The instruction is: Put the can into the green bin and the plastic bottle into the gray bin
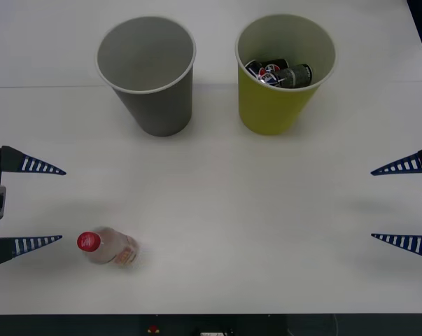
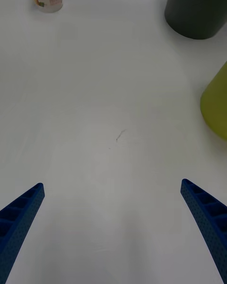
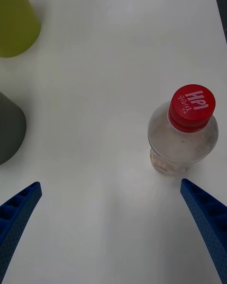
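front view: left hand [image 1: 62, 205] spread beside plastic bottle [image 1: 107, 247]; right hand [image 1: 371, 204] spread.

The tabletop [image 1: 217, 210] is plain white. At upper left of the front frame the gray bin [image 1: 149, 84] is dark gray outside, lighter gray inside, with a whitish rim. At upper right the green bin [image 1: 273, 105] is yellow-green outside and pale inside; the cans [image 1: 280, 74] in it are dark, one with red, white and blue marks. At lower left the bottle [image 1: 109, 247] is clear with a pale orange label and a red cap [image 3: 192, 107] bearing white letters. Both grippers' fingers [image 1: 32, 166] are blue with white ribbing.
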